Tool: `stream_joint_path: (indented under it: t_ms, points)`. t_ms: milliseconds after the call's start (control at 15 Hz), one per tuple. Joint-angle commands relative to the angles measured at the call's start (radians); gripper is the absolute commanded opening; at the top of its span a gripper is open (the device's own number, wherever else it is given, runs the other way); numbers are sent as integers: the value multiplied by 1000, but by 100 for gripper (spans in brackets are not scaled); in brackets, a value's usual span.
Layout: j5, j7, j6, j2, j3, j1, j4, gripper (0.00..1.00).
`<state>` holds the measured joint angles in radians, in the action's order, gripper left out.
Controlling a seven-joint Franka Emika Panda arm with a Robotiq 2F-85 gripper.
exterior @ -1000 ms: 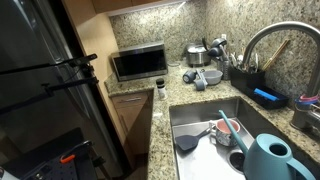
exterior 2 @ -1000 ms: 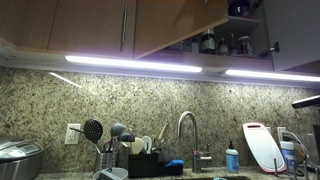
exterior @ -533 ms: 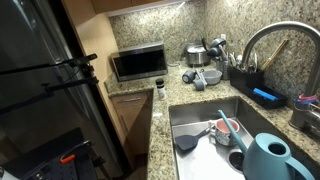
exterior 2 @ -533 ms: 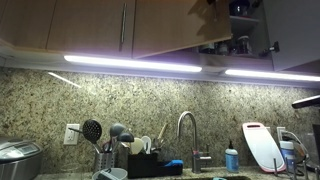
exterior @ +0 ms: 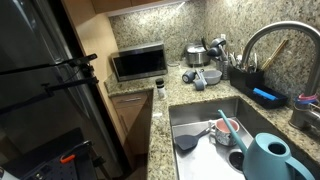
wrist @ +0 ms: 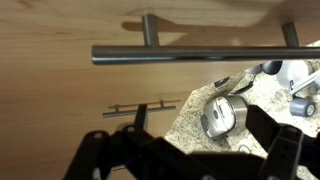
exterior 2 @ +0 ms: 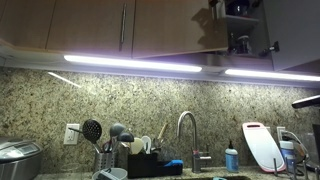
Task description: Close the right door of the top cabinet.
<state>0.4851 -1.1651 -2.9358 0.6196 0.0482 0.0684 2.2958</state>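
My pincer (wrist: 195,160) is released: its two dark fingers (wrist: 105,150) are spread wide and grasp nothing. In the wrist view it sits just below the one long metal handle (wrist: 200,53), fixed by two posts to the wooden right door (wrist: 50,90). In an exterior view that door (exterior 2: 180,25) stands nearly shut, with a strip of cabinet interior (exterior 2: 245,30) showing beside it.
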Motion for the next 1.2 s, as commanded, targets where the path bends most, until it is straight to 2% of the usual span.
stream_joint_path:
  t_ms: [0,467,600,800,1133]
  points:
    - [-4,45,-28,-23,-14,-44,-25,100]
    - [6,175,-102,-35,-20,-136,-31,100]
    - [11,189,-130,-21,-18,-136,-3,100]
    - [8,157,-120,40,-9,-67,82,100]
    - [-10,98,-78,176,32,121,264,100]
